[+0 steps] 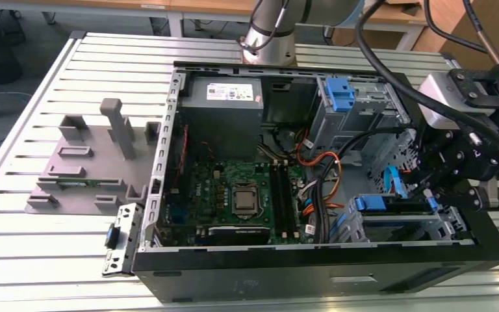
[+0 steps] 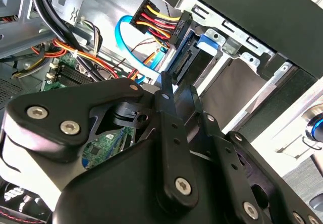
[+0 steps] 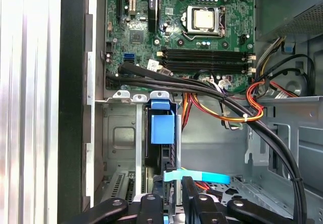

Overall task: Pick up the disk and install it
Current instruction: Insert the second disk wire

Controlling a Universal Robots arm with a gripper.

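Blue-railed disk sits in the case's drive cage.

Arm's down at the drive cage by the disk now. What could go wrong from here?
1. The flat light-blue data cable lies right beside the black gripper and could snag on it.
2. The black cable bundle and orange wires cross close to the silver hard drive in blue plastic carrier rails; a wide move might drag them.
3. The grey metal drive cage hugs the drive closely, so a slight tilt may jam it.
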